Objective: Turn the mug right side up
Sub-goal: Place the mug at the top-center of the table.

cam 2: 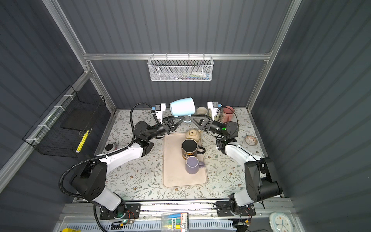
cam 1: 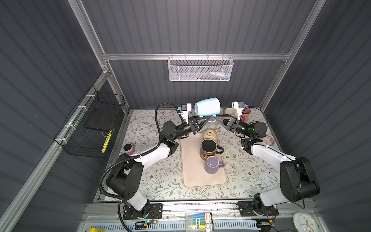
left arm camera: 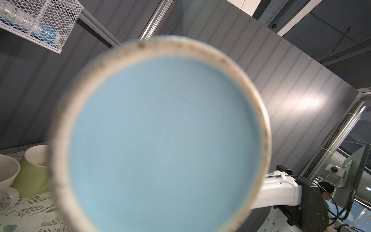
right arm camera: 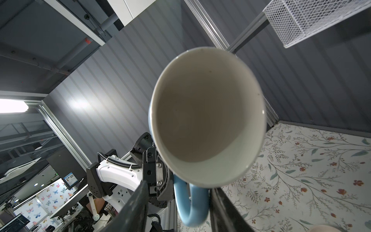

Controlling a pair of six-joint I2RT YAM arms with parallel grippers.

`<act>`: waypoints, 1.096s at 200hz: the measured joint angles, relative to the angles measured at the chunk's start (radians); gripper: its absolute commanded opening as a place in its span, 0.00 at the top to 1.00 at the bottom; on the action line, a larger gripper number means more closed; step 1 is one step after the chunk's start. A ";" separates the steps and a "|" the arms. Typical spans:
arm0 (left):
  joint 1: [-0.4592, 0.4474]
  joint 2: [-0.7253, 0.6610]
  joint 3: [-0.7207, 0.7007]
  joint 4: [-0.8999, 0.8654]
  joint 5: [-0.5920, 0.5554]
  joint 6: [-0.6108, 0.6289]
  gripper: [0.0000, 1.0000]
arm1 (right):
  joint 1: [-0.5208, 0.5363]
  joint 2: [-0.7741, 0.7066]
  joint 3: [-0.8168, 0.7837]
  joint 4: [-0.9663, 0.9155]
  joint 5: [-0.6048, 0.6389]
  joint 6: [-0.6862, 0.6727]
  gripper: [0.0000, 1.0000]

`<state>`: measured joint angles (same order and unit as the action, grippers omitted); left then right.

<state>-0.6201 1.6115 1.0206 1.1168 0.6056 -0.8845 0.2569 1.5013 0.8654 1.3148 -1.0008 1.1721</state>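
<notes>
a robot lab cell: grey ribbed walls (cam 1: 200, 26) on an aluminium frame (cam 1: 140, 56) close in a clothed table (cam 1: 160, 180), a left arm (cam 1: 154, 153) and right arm (cam 1: 267, 153) are bolted at its front, office screens (right arm camera: 70, 179) stand outside.

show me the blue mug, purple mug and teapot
light blue ceramic mug (cam 1: 208, 107), a top view, side wall
purple ceramic mug (cam 1: 210, 168), a top view, front wall
beige round teapot (cam 1: 210, 135), a top view, rounded top

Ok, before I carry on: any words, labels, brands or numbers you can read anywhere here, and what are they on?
No text is legible in any view.
Packet: red-and-white label, print too small to read.
Clock: dial numerals too small to read.
Black mug: orange print, blurred.
Blue mug: no marking visible.
</notes>
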 measured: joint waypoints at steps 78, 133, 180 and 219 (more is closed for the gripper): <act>0.000 0.032 0.029 0.050 0.010 -0.043 1.00 | 0.016 0.045 0.041 0.009 0.004 0.027 0.80; 0.000 0.051 0.030 0.090 0.019 -0.053 1.00 | 0.019 0.058 0.042 0.037 0.010 0.059 0.97; 0.000 0.056 0.030 0.105 0.019 -0.062 0.60 | 0.020 0.062 0.046 0.054 0.010 0.066 1.00; -0.003 0.053 0.047 0.051 0.044 -0.042 0.00 | 0.021 0.035 0.030 -0.023 0.022 0.007 1.00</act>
<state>-0.6231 1.6642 1.0679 1.1683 0.6495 -0.9264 0.2779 1.5368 0.8951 1.2915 -0.9787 1.1793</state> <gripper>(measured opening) 0.926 0.152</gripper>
